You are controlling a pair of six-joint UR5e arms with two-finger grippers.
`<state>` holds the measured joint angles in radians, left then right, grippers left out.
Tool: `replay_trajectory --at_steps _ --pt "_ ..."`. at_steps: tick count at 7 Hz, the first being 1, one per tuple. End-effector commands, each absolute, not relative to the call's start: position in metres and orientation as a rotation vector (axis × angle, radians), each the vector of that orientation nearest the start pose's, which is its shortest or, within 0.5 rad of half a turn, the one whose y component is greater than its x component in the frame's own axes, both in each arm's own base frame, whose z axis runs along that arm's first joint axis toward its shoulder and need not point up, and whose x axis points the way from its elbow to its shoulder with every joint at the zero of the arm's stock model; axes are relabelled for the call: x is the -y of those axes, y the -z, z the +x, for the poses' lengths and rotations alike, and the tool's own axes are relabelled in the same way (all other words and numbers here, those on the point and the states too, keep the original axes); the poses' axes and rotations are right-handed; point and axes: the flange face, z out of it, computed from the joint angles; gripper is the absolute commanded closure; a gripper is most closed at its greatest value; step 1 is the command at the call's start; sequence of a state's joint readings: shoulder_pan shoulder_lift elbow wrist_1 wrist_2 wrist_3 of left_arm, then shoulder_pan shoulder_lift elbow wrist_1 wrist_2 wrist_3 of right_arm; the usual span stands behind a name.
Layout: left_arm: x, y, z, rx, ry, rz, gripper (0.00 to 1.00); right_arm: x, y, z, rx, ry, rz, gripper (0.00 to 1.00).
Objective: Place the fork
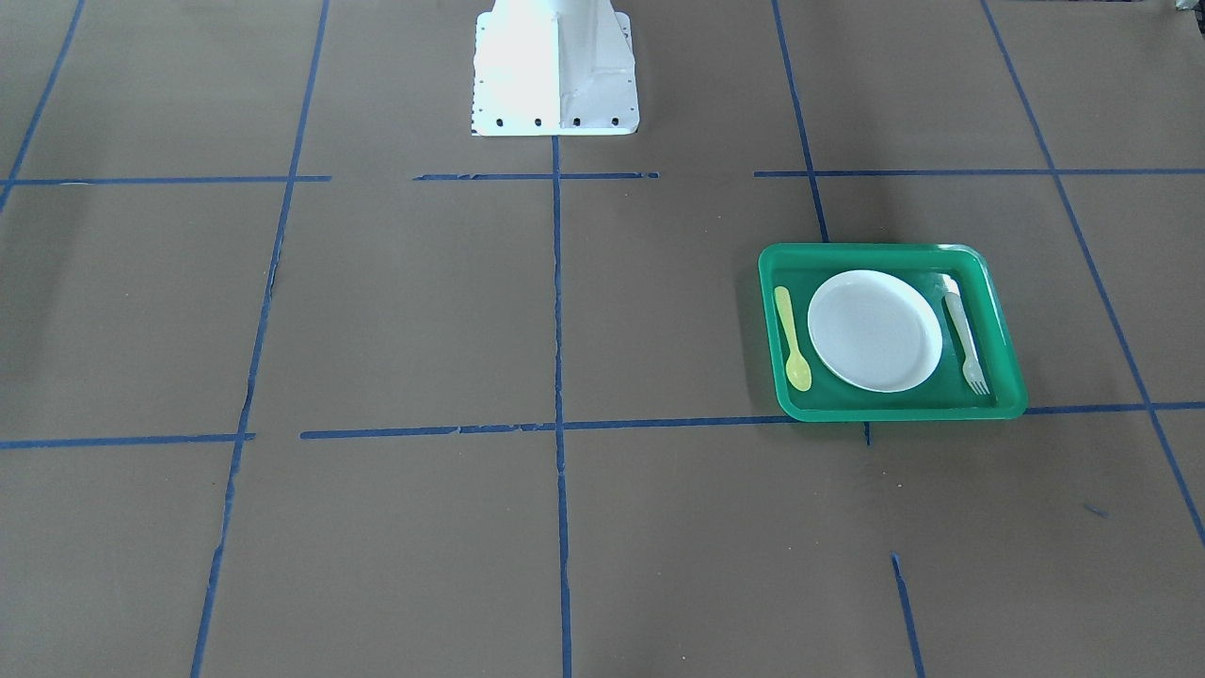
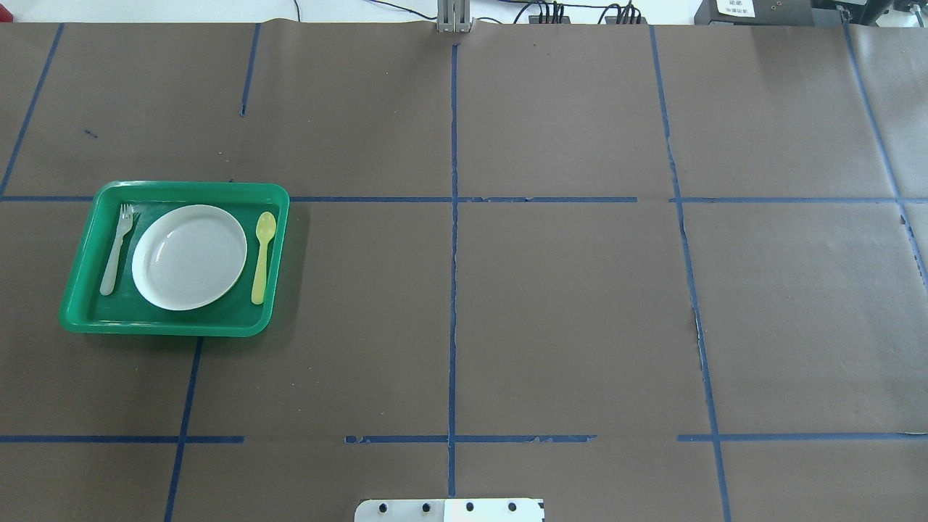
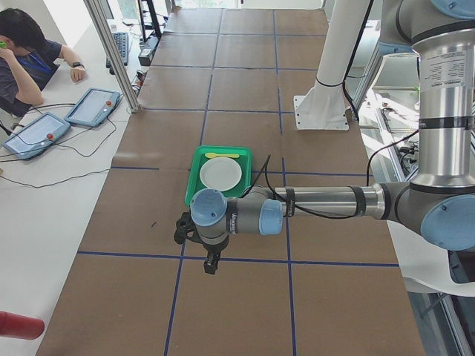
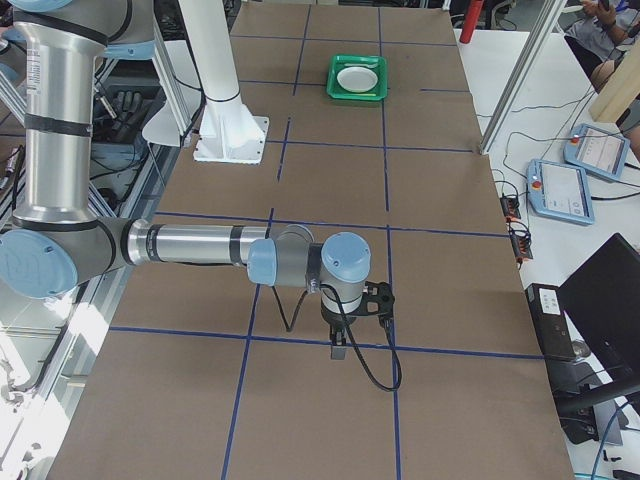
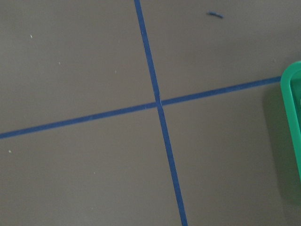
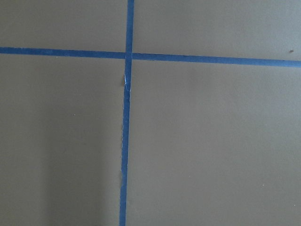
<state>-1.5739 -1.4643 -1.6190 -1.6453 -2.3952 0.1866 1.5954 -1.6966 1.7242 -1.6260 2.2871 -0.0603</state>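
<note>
**Fork** point(image 2: 116, 250) – pale white plastic, lying flat inside the green tray point(image 2: 174, 330). It sits along the tray's side at the robot's far left, just beside the white plate point(image 2: 190, 257). Its tines point away from the robot and its handle points toward it. No end effector is on it.

**Yellow spoon** point(image 2: 262, 257) – in the same tray on the other side of the plate, bowl end away from the robot, roughly parallel to the fork.

**Tray** – rests on the brown tabletop point(image 2: 565, 319) in the robot's left half, straddling a line of the blue tape grid point(image 2: 454, 290).

**Left end effector** point(image 3: 211, 265) – points down over the tabletop, near the tray's left end and apart from the tray. It shows only in the side view, so I cannot tell how wide it stands, but it grips nothing.

**Right end effector** point(image 4: 338, 348) – points down over a tape line, well apart from the tray. It too shows only in a side view, so I cannot tell its opening.
</note>
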Motion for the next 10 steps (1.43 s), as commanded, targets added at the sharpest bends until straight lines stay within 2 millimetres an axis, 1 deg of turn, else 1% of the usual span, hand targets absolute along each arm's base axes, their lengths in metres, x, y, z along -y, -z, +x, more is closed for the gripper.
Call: replay_trajectory --at_steps 1,2,4,7,10 --pt "0.445 -0.677 -0.062 -0.818 -0.177 0.093 0.00 0.435 -0.651 0.079 0.717 0.024 0.004 0.00" --pt "0.447 -0.673 -0.063 -0.815 -0.177 0.098 0.00 0.435 -0.651 0.079 0.717 0.024 0.004 0.00" --pt "0.448 -0.669 -0.080 -0.804 -0.146 0.121 0.00 0.435 -0.651 0.079 0.717 0.025 0.004 0.00" --pt "0.446 -0.672 -0.083 -0.781 -0.142 0.113 0.00 0.435 -0.650 0.079 0.717 0.026 0.006 0.00" --pt "0.448 -0.670 -0.082 -0.781 -0.145 0.117 0.00 0.435 -0.651 0.079 0.717 0.025 0.004 0.00"
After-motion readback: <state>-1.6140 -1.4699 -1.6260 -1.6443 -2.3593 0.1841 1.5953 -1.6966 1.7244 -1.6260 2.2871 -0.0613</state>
